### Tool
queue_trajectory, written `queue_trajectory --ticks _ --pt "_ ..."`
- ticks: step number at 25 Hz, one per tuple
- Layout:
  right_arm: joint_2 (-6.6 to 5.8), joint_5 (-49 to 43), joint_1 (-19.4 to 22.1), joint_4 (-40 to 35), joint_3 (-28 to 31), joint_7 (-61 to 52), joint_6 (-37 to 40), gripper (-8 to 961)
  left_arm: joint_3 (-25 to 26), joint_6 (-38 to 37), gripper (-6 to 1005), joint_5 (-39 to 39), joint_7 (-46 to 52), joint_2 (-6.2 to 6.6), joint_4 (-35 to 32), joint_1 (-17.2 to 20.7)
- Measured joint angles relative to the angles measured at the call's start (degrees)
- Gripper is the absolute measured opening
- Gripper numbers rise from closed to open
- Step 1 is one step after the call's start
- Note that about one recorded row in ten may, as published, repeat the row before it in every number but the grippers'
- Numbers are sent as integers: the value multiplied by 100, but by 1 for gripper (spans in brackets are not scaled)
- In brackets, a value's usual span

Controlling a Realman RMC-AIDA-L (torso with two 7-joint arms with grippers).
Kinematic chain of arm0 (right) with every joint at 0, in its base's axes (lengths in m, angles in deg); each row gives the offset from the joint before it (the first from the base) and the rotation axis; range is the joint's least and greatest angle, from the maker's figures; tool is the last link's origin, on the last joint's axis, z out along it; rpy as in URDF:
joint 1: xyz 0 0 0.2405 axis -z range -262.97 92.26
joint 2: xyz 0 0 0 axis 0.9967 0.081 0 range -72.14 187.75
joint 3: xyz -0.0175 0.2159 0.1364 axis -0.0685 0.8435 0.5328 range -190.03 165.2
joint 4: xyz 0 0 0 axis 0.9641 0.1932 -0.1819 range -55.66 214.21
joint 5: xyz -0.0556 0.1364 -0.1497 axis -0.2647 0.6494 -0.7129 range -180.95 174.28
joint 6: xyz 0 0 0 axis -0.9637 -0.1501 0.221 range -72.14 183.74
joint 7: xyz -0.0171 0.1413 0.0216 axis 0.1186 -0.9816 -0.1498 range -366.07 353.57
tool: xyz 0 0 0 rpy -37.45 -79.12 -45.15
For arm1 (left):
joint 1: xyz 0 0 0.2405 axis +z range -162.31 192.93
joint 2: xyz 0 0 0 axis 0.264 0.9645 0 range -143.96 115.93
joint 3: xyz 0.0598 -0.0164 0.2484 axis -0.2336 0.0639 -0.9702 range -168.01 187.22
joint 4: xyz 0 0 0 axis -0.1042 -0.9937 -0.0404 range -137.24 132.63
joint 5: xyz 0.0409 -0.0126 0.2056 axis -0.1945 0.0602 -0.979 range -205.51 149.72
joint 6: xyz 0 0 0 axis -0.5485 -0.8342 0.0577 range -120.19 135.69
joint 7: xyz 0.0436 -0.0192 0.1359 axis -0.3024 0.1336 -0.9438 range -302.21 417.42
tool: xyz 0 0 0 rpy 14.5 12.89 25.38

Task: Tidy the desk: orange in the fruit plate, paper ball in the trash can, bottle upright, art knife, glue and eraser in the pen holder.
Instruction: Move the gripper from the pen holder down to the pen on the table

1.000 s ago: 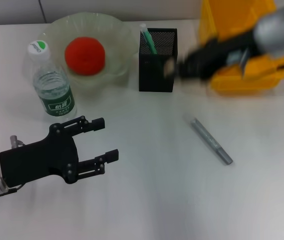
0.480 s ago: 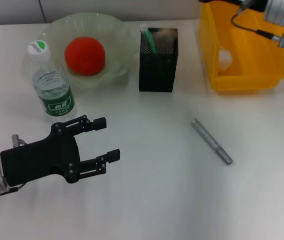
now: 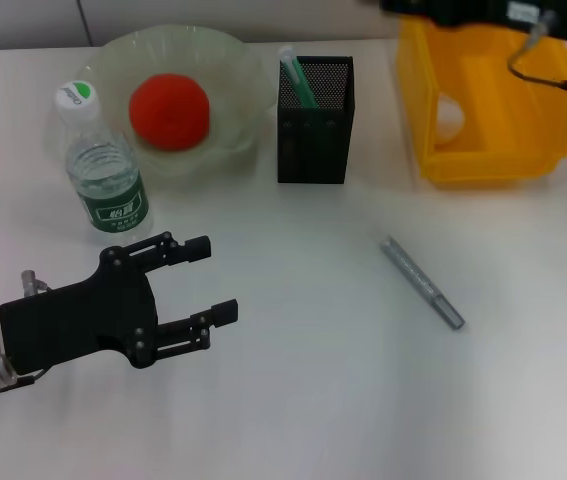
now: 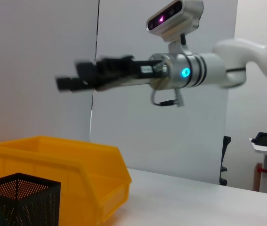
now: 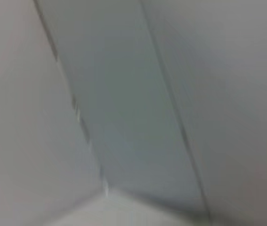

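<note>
The grey art knife (image 3: 421, 282) lies flat on the table, right of centre. The black mesh pen holder (image 3: 313, 125) holds a green stick (image 3: 296, 78); no eraser shows. The orange (image 3: 168, 110) sits in the glass fruit plate (image 3: 113, 60). The bottle (image 3: 103, 170) stands upright beside the plate. A white paper ball (image 3: 446, 115) lies in the yellow bin (image 3: 493, 150). My left gripper (image 3: 215, 278) is open and empty at the front left. My right gripper (image 4: 76, 75) hovers high over the bin's far edge, fingers apart and empty.
The yellow bin (image 4: 53, 160) and the pen holder (image 4: 20, 197) also show in the left wrist view. The right wrist view shows only a wall.
My right arm has pulled back from the pen holder, up and to the far right, above the yellow bin. The left arm has not moved.
</note>
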Motion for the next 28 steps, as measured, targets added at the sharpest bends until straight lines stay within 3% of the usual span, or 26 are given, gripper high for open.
queue_trajectory --ticks 3,4,5,7,9,12,13,14,18,23,28 --pt "-130 -2058 15 -1245 -366 -1899 684 745 0 -9 753 1 0 5 2 -2" --pt "-130 -2058 15 -1245 -366 -1899 684 760 0 -9 753 1 0 5 2 -2" --pt "-127 -2641 -67 -1521 -465 -2366 925 776 1 -10 753 1 0 8 11 -8" --pt "-52 -3672 -288 -1880 -583 -2992 1435 770 -6 -14 753 2 0 12 26 -18" --pt "111 -4604 -608 -1981 -783 -3400 2012 770 -9 -17 753 1 7 12 28 -19" --pt "213 -5033 -739 -1887 -1052 -3573 2085 769 -20 -27 753 2 107 10 8 -18" --pt "255 -5234 -781 -1690 -1442 -3776 1870 769 -24 -31 753 1 121 7 1 -17" --pt "255 -5234 -781 -1690 -1442 -3776 1870 769 -24 -31 753 1 121 7 1 -17" --pt "266 -5244 -802 -1076 -2346 -4082 981 768 -24 -48 753 1 136 -6 -7 -18" --pt "272 -4956 -856 -668 -2814 -4102 486 767 -32 -49 753 1 138 -19 -10 -17" --pt "274 -4921 -945 -371 -3072 -4138 195 661 -19 -49 753 0 140 -14 -7 -12"
